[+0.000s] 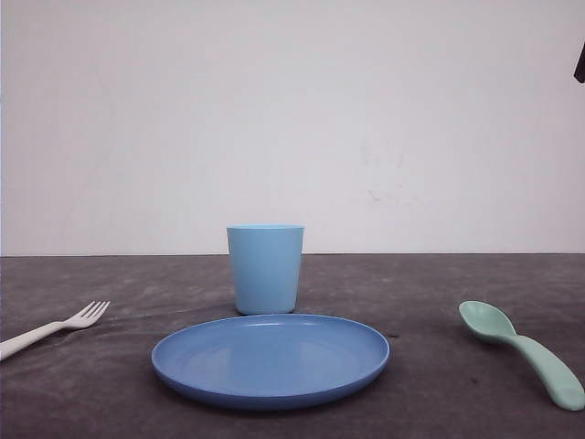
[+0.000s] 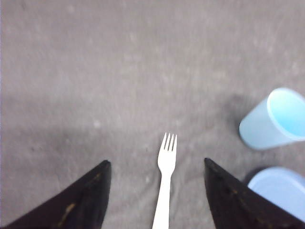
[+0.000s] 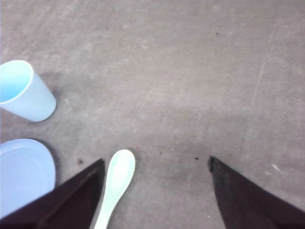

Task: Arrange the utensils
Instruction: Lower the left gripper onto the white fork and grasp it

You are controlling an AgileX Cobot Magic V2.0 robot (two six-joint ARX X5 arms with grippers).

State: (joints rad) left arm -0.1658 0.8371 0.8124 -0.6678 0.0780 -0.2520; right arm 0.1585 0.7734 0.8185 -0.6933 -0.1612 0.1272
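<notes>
A white fork (image 1: 55, 326) lies on the dark table at the left, tines toward the back. In the left wrist view the fork (image 2: 165, 177) rests between the wide-apart fingers of my left gripper (image 2: 156, 164), which is open and holds nothing. A mint-green spoon (image 1: 521, 350) lies at the right, bowl toward the back. In the right wrist view the spoon (image 3: 116, 183) lies just inside one finger of my open right gripper (image 3: 156, 162), off to one side of the gap.
A round blue plate (image 1: 271, 358) sits in the middle front, with a light blue cup (image 1: 265, 268) upright just behind it. The cup (image 2: 276, 119) and plate rim (image 2: 281, 191) appear beside the left gripper. A white wall rises behind the table.
</notes>
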